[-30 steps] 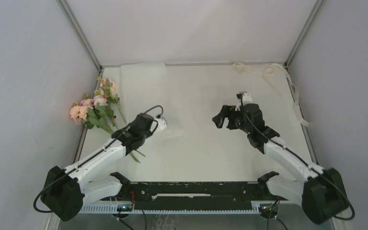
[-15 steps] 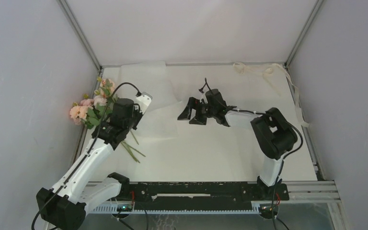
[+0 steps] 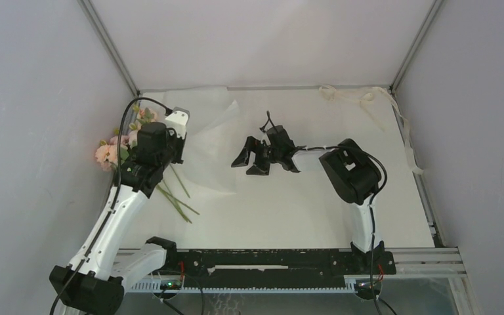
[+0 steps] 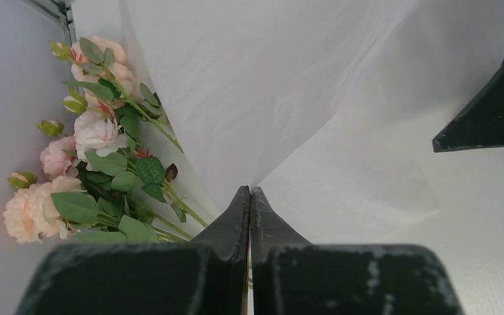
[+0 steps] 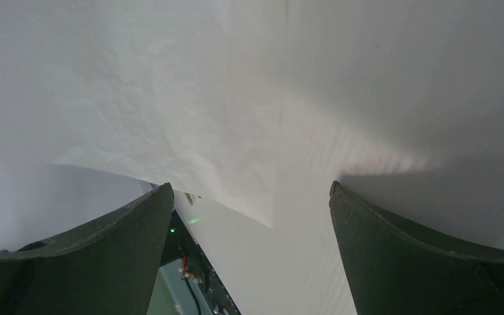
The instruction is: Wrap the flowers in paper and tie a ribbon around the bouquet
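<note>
Pinching the paper between closed left fingers.

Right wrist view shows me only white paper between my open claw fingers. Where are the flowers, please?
Observer: The flowers lie at the left edge of the table, well away from your right claw.
Operator: Does the left claw hold something?
Observer: Yes. The left claw is shut on the paper, and that part of the sheet stands raised off the table.
Operator: And the ribbon?
Observer: The ribbon lies at the far right corner, and neither claw touches it.
</note>
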Robot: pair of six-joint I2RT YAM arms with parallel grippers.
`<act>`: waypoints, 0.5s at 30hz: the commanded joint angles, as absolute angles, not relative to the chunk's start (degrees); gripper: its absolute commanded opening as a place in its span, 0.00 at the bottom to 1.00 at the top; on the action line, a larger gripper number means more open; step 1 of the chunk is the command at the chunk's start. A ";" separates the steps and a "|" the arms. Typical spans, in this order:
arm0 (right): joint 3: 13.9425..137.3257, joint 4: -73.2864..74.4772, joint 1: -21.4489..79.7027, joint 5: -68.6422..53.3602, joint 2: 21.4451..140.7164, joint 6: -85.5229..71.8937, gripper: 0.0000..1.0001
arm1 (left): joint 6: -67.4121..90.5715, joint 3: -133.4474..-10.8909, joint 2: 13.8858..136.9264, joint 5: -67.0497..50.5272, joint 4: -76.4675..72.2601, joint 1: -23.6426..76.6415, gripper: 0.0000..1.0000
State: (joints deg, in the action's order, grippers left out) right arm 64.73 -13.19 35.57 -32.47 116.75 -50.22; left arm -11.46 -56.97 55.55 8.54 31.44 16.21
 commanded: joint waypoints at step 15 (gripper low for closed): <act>57.53 -26.24 51.38 -12.50 102.97 -15.54 0.97 | -3.85 -56.13 56.27 -1.23 26.95 5.73 0.00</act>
State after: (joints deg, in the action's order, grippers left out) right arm 64.40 -19.31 43.16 -25.61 116.31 -40.58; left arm -5.96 -56.90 56.40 1.65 30.17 6.92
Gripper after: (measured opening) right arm 0.955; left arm 0.005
